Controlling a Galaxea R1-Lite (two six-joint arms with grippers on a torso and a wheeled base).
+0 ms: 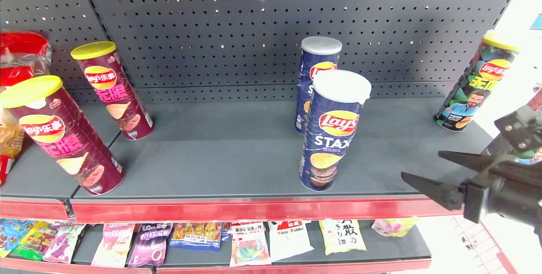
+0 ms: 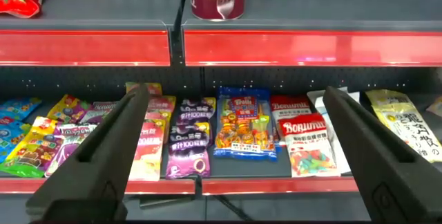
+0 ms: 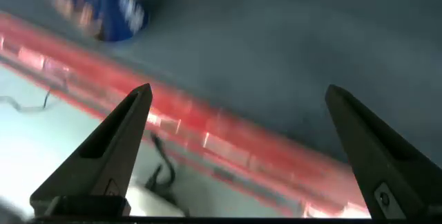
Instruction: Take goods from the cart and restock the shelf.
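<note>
On shelf (image 1: 237, 155), front blue can (image 1: 332, 134) upright

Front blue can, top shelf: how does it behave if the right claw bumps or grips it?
Likely tippy: the front blue can is tall, narrow and upright near the shelf's red lip. Knocked over, it would probably roll, being round. Its glossy wall may slip in the open right claw.
</note>
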